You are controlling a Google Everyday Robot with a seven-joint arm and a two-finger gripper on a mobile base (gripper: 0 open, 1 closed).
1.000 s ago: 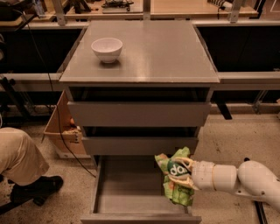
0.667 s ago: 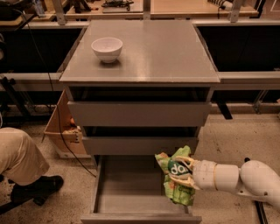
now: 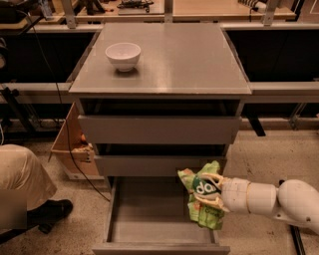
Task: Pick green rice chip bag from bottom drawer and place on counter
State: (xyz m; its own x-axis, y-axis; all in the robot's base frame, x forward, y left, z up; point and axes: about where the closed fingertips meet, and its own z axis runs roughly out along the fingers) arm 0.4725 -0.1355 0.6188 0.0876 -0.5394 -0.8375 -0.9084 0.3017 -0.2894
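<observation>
Slightly higher than it was a moment ago, the white arm [image 3: 279, 199] reaches in from the right, and nothing else has shifted. The grey bench [image 3: 174, 60] atop the cabinet carries a white bowl [image 3: 123, 55] near its back left; a wooden worktop [image 3: 224, 7] runs behind. The bottom drawer [image 3: 159, 247] stands pulled out. Over its right edge the gripper [image 3: 205, 191] has its jaws clenched on the green rice chip bag [image 3: 204, 216]. A cardboard box [image 3: 70, 149] sits on the floor to the left.
</observation>
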